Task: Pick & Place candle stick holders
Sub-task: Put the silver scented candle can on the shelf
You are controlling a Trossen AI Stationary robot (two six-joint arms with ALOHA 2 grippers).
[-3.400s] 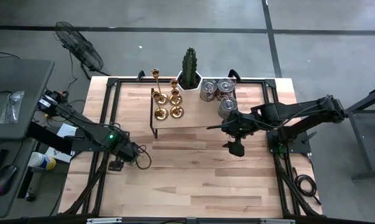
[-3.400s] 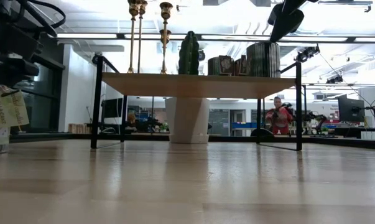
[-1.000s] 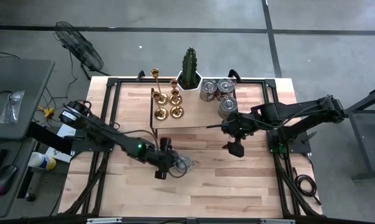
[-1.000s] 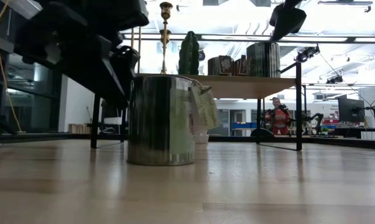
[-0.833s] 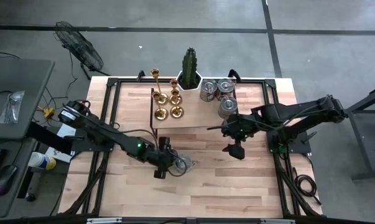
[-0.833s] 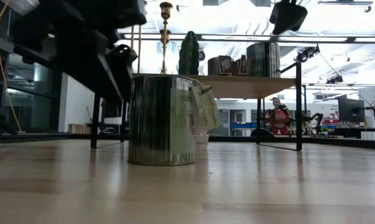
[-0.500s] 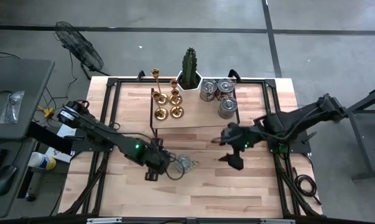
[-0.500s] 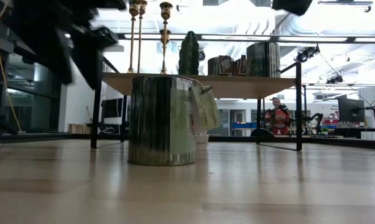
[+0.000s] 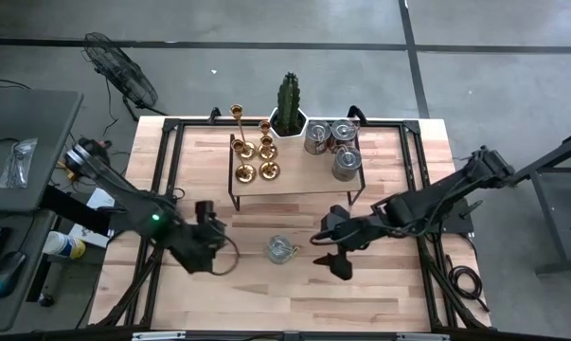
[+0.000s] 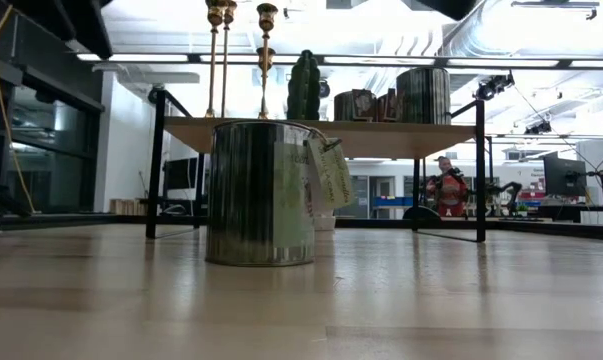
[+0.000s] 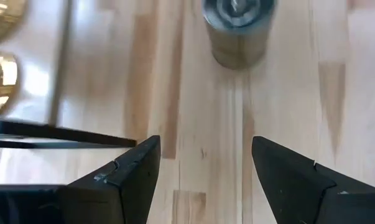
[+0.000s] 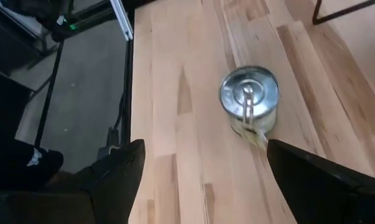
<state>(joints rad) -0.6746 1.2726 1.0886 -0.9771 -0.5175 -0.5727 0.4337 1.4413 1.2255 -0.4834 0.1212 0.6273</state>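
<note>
Four brass candle holders [image 9: 252, 152] stand on the shelf [image 9: 294, 180] at 12 o'clock. Both grippers gape empty: left gripper [image 9: 205, 248] at 8, right gripper [image 9: 334, 258] at 4, flanking a tin [image 9: 281, 249]. Approach stems from above, avoiding neighbours.

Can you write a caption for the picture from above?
Silver tin stands on the table between two open grippers.

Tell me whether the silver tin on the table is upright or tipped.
Upright: the silver tin stands flat on the table, its round lid facing up.
</note>
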